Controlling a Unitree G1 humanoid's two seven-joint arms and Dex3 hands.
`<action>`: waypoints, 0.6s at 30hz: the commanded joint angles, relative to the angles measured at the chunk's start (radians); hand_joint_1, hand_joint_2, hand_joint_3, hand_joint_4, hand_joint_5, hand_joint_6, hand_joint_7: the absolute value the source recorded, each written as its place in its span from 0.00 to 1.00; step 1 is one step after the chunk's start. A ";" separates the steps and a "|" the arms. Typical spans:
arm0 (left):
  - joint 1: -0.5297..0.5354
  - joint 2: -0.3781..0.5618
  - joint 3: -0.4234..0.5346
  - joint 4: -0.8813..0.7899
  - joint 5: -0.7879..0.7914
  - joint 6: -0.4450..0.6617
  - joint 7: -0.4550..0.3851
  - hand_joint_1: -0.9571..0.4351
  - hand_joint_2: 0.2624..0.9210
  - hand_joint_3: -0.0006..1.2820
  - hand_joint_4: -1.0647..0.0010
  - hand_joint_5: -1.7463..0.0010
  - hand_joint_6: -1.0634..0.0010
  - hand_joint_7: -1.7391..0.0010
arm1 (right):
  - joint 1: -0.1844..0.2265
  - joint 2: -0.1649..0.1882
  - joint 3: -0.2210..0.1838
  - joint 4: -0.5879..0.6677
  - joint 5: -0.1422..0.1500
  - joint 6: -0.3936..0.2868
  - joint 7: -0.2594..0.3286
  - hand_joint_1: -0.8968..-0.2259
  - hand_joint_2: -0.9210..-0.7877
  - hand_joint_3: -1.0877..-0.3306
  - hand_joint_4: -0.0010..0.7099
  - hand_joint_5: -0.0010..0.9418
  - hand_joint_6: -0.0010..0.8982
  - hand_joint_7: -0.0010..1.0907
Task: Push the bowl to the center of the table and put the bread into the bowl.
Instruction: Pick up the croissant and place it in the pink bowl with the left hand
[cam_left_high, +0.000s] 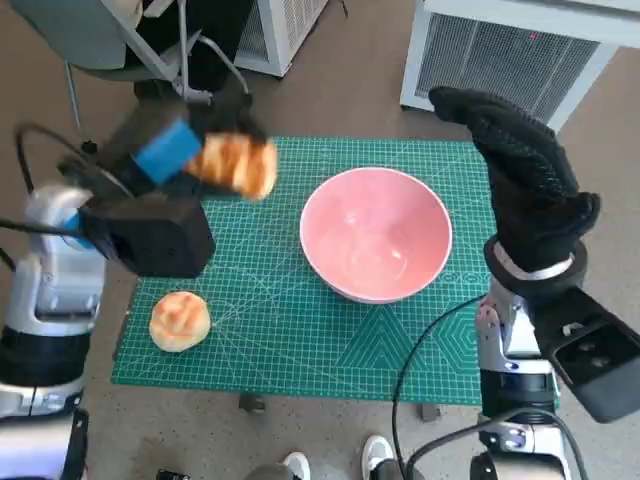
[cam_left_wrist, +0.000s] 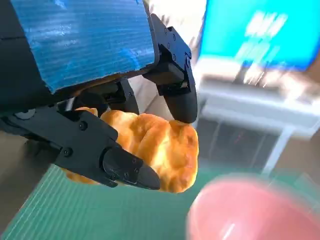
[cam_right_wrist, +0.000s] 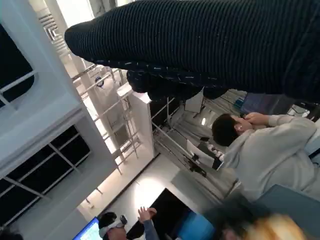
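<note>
A pink bowl (cam_left_high: 375, 233) sits near the middle of the green mat (cam_left_high: 300, 345); its rim shows blurred in the left wrist view as the bowl (cam_left_wrist: 255, 210). My left hand (cam_left_high: 185, 150) holds a golden piece of bread (cam_left_high: 235, 163) in the air, left of the bowl and above the mat's far left part. The black fingers (cam_left_wrist: 107, 155) clamp the bread (cam_left_wrist: 160, 147) from both sides. A second bread roll (cam_left_high: 180, 321) lies on the mat at the front left. My right hand (cam_left_high: 525, 165) is raised right of the bowl, fingers extended, holding nothing.
White slatted units (cam_left_high: 520, 50) stand beyond the table's far edge. A chair base and cables (cam_left_high: 170, 50) are at the far left. Shoes of a person (cam_left_high: 335, 462) show at the near edge. A seated person (cam_right_wrist: 270, 150) appears in the right wrist view.
</note>
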 joint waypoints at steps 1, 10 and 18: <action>-0.041 -0.058 -0.026 -0.022 0.000 -0.036 0.047 0.69 0.99 0.06 0.36 0.36 0.41 0.29 | 0.023 -0.011 0.001 -0.004 0.000 0.007 0.001 0.44 0.00 0.47 0.00 0.61 0.00 0.71; -0.134 -0.163 -0.148 0.123 0.014 -0.181 0.054 0.69 1.00 0.05 0.33 0.38 0.41 0.29 | 0.026 -0.022 -0.001 -0.018 -0.018 0.004 -0.009 0.45 0.00 0.45 0.00 0.62 0.00 0.73; -0.211 -0.226 -0.255 0.269 0.058 -0.125 -0.058 0.69 0.98 0.08 0.46 0.51 0.50 0.42 | 0.037 -0.032 0.000 -0.038 -0.028 0.008 -0.020 0.45 0.00 0.43 0.00 0.62 0.00 0.72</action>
